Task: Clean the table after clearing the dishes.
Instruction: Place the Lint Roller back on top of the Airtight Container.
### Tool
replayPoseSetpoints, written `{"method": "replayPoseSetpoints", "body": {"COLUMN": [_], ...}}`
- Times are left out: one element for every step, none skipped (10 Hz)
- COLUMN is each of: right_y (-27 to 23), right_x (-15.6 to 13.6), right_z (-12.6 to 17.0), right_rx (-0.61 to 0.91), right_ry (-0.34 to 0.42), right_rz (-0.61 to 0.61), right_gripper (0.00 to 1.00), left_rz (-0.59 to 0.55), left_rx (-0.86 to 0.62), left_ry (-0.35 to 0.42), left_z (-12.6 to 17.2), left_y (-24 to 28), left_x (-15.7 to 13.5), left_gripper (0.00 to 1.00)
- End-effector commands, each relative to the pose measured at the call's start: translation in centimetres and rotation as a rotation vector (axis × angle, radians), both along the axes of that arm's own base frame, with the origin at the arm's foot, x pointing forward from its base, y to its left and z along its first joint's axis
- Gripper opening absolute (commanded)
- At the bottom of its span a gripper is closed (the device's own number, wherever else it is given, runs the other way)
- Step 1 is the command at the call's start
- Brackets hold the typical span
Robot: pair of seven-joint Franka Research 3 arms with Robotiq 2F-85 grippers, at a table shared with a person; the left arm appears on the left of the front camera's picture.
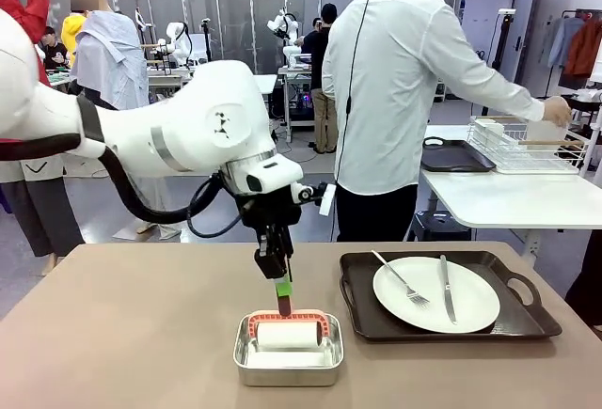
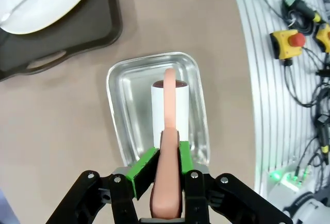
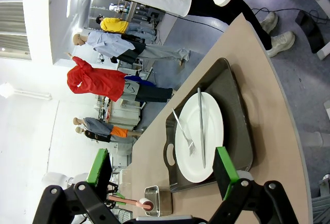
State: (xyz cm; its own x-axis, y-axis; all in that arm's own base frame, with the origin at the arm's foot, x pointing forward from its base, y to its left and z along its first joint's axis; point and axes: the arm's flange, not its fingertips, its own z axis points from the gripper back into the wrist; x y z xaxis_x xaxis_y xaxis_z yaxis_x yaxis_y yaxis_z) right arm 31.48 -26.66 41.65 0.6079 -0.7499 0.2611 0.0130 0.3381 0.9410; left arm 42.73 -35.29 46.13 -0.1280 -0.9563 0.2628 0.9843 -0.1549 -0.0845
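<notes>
Looking nearest first, Jo: what have the left jaws got?

Closed on the roller's handle (image 2: 167, 183), Sam, green pads (image 2: 142, 170) pressed to either side. The right jaws stand wide open, nothing between them.

And the roll?

Straight below the left jaws, lying in the pan (image 1: 288, 364). The roll (image 1: 289, 335) has its long axis along the pan's long side, running across the front view. The handle rises upright from it into the grip. So the left arm (image 1: 179, 132) is the one for it, I'd say: set it down in the pan and let go there. Bare counter (image 1: 113, 334) opens toward the robot's left.

What's right of the pan?

Just beside it, a tray (image 1: 372, 320), not touching as far as I can see. It's not yet cleared, and the right jaws look toward it.

Count for me.

One roller, one pan. On the counter one tray, one plate (image 1: 470, 310), one fork (image 1: 400, 279), one knife (image 1: 446, 289). Farther off, a second tray (image 1: 451, 157) sits on a white table (image 1: 508, 202), beside a rack (image 1: 527, 150) where a person (image 1: 395, 80) reaches. What's in the rack I cannot tell.
</notes>
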Motion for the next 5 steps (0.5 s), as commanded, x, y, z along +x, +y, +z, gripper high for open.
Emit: {"method": "replayPoseSetpoints", "body": {"right_y": [0.0,0.0,0.0,0.0,0.0], "right_x": [-0.3,-0.3,-0.3,-0.3,-0.3], "right_z": [0.1,0.1,0.1,0.1,0.1], "right_rx": [-0.001,-0.001,-0.001,-0.001,-0.001], "right_ry": [-0.010,-0.010,-0.010,-0.010,-0.010], "right_rz": [0.001,0.001,0.001,0.001,0.001], "right_gripper": [1.00,1.00,1.00,1.00,1.00], "left_rz": [-0.008,0.002,0.024,0.053,0.073], "left_rx": [0.036,0.057,0.096,0.128,0.137], "left_ry": [-0.047,-0.059,-0.056,-0.052,-0.059], "left_z": [-0.8,-1.2,-2.0,-3.0,-3.6], "left_y": [-1.3,-1.8,-2.0,-2.0,-1.9], "left_x": [1.7,2.7,3.6,4.3,5.0], "left_gripper": [0.23,0.23,0.23,0.23,0.23]}}
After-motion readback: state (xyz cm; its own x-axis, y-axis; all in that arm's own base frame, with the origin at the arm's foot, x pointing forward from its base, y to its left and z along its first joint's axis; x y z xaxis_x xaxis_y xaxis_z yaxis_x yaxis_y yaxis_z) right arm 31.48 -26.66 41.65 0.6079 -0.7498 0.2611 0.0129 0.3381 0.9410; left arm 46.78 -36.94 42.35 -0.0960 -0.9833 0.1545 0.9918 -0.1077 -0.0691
